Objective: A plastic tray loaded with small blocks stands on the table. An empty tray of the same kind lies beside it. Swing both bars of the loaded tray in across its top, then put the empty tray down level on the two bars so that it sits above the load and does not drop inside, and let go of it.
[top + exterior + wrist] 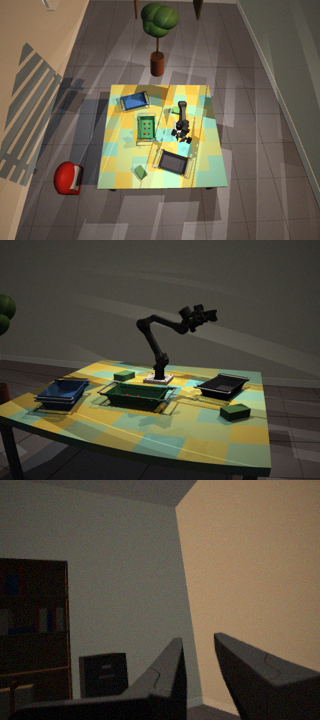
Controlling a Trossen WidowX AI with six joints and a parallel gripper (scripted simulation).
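Observation:
The green tray stands on the table with several small red blocks inside. Its far bar and near bar are swung out over its ends. A black tray and a blue tray stand on either side, both empty, with bars out at their ends. My gripper is high above the table, away from all trays. Its fingers stand a narrow gap apart with nothing between them.
One green block lies near the black tray. Another green block lies beside the arm's white base. The wrist view shows walls, a bookshelf and a dark cabinet.

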